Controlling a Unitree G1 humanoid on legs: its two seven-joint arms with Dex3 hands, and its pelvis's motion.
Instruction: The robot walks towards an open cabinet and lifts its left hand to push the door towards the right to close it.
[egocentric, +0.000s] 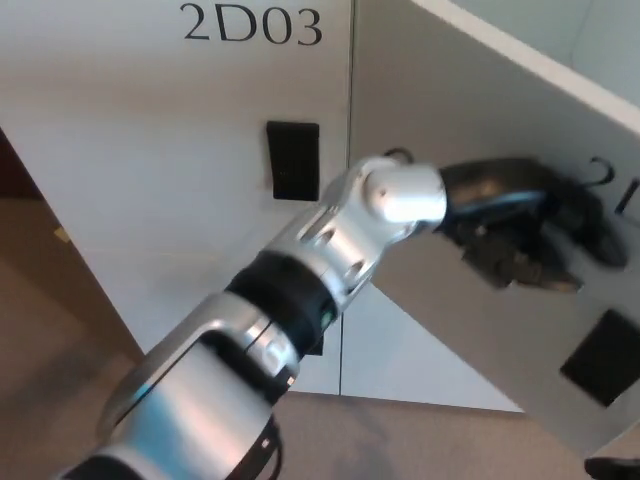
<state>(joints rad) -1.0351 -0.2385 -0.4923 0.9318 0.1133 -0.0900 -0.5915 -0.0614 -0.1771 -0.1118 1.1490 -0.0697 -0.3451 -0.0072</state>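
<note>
My left hand (525, 220) is stretched far to the right, its black fingers spread flat against the outer face of the white cabinet door (450, 110). The door stands partly swung toward the cabinet, its top edge running diagonally across the upper right. A black handle (602, 357) sits low on the door, below my hand. My silver left forearm (300, 300) crosses the middle of the picture. The hand holds nothing. My right hand barely shows, at the bottom right corner.
To the left is the shut door marked 2D03 (250, 25) with its black handle (292, 160). Brown floor (50, 300) lies at the lower left and along the bottom. A sliver of the cabinet's pale interior (590, 40) shows at the top right.
</note>
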